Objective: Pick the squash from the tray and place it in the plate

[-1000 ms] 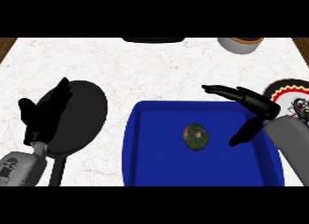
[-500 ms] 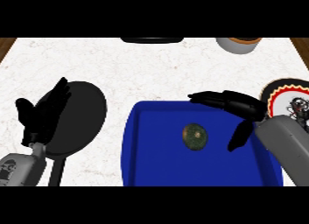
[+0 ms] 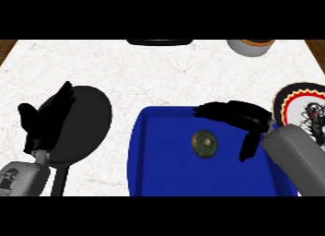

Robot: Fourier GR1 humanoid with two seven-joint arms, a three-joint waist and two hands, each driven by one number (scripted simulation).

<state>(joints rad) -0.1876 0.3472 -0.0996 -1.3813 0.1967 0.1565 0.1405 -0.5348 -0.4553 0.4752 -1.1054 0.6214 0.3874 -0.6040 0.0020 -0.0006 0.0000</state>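
On the blue tray (image 3: 158,179), near its middle and slightly toward the far edge, lies the squash (image 3: 205,143): small, dark green, oval, long axis running away from the robot. Right hand (image 3: 245,119) sits over the tray's right part, just beside the squash, fingers spread toward it from the far right and thumb hanging down on the near right; hand unclenched, grasping nothing, no visible contact with the squash. Step in hand, as judged: closing in for the pick. To do it well, the hand should move left until the squash lies between fingers and thumb, then lower before curling, so the fingertips do not roll it across the flat tray floor. The squash is rounded and likely to skid if touched from one side only, so fingers and thumb should meet it together across its short axis. Lift clear of the tray's raised rim before carrying right. The plate (image 3: 302,103), with red, black and white pattern, shows beside the tray's right edge, partly hidden behind the right forearm; the carry is short. Left hand (image 3: 48,119) rests relaxed, fingers up, at the view's left over a black pan (image 3: 90,120); holds nothing. Count: squash 1, tray 1, patterned plate 1, black pan 1, grey bowl (image 3: 252,47) at the counter's (image 3: 158,73) far right 1, dark object (image 3: 160,42) at the far edge 1, cut off by the view and not identifiable
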